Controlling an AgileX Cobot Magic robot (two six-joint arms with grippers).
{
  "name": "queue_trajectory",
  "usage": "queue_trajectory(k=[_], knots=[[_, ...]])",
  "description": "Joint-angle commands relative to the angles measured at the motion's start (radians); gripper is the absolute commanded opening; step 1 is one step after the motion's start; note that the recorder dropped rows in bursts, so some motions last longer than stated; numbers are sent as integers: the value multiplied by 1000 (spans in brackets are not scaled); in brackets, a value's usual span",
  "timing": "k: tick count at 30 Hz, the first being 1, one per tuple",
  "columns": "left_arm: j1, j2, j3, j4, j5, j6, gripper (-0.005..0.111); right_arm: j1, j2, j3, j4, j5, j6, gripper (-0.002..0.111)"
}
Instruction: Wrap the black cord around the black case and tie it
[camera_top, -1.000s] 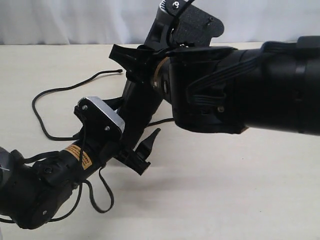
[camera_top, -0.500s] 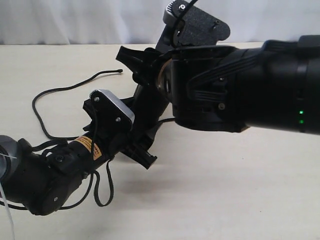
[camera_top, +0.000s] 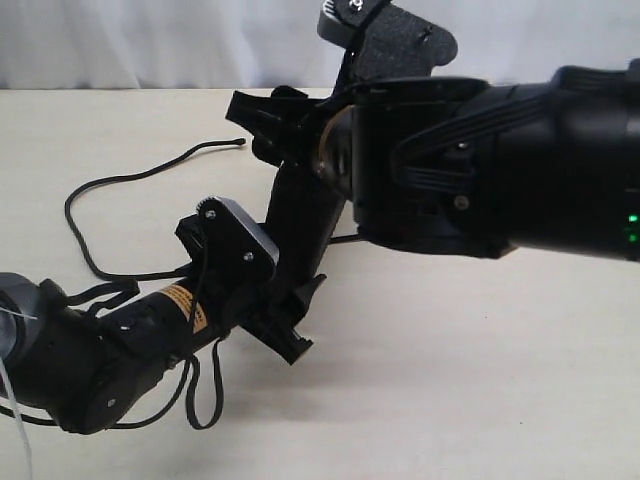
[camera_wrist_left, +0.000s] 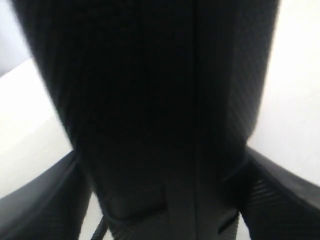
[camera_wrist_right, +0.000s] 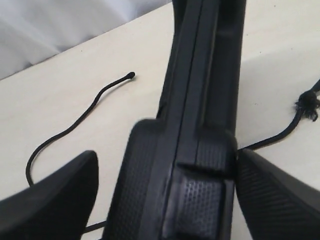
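The black case (camera_top: 300, 215) stands tilted above the table, held between both arms. My left gripper (camera_top: 287, 318) is at its lower end. In the left wrist view the case (camera_wrist_left: 150, 100) fills the frame, and the left gripper (camera_wrist_left: 160, 152) is shut on it with both fingers against its sides. My right gripper (camera_top: 285, 118) straddles the upper end. In the right wrist view the right gripper (camera_wrist_right: 167, 155) has one finger touching the case (camera_wrist_right: 200, 100) and a gap at the other. The black cord (camera_top: 120, 182) lies loose on the table, also the cord (camera_wrist_right: 75, 125).
The cord's frayed end (camera_wrist_right: 306, 102) lies beside the case. A thin black loop (camera_top: 205, 400) hangs under the left arm. The bulky right arm (camera_top: 500, 160) covers the right half of the exterior view. A white curtain (camera_top: 150, 40) backs the table.
My left gripper moved right and down onto the case's lower end. The case and right gripper shifted slightly right.
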Motion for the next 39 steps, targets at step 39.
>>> queue_trajectory(k=[39], knots=[[-9, -93, -1, -203, 201, -62, 0, -687, 352, 57, 606, -494, -665, 56]])
